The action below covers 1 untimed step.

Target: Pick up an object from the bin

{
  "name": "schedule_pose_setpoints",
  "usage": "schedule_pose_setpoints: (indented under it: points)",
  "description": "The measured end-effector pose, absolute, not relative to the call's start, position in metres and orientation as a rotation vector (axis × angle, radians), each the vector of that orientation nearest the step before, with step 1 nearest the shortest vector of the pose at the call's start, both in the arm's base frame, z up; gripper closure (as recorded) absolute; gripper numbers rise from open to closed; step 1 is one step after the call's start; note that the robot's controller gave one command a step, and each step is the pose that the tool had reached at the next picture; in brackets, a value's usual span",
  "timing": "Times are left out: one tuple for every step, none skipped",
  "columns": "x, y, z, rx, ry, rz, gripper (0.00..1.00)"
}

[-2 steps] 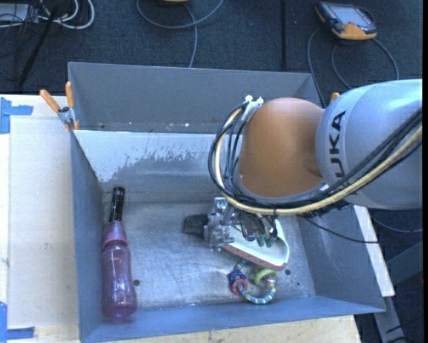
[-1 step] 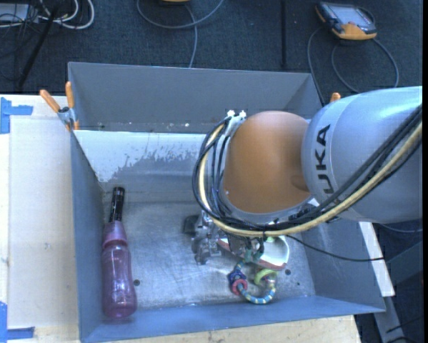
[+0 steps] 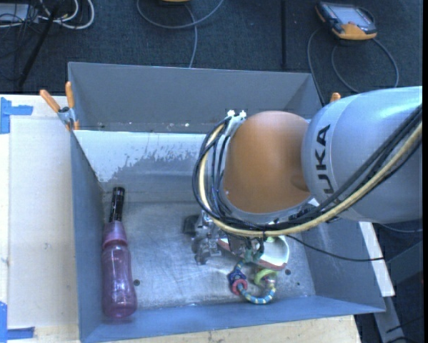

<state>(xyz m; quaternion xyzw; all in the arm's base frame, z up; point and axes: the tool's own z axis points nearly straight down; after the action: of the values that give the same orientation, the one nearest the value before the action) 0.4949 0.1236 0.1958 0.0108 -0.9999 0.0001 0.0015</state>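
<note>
Down low in the grey metal bin (image 3: 163, 113) with the tool (image 3: 202, 246), close above the floor, a little toward the near edge from the middle. Reaches in over the bin's right side, with the orange wrist cover (image 3: 264, 163) and a loop of black and pale cables (image 3: 205, 191) hiding most of the tool from above. Cannot tell the tool's opening, nor make out anything gripped in it.

Hangs just beside a small heap toward the near right corner:
- a round white-and-green piece (image 3: 276, 250), partly tucked under the wrist;
- a bit of red (image 3: 268, 264) lying against that piece;
- a ring of many-coloured beads (image 3: 254, 289), closest of the three to the near edge.

Touching that heap or just clear of it: cannot tell.

Well apart from all this, along the left wall: a translucent pink bottle (image 3: 118, 270), lying flat on the floor and lined up with that wall. Points its long black cap (image 3: 117, 203) toward the far wall and its base toward the near left corner. Nothing but scuffed grey floor between bottle and tool.
</note>
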Motion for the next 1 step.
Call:
schedule_pose_setpoints:
  points:
    - [0.4906,0.1401,0.1901,0.309,-3.124,0.003,1.0]
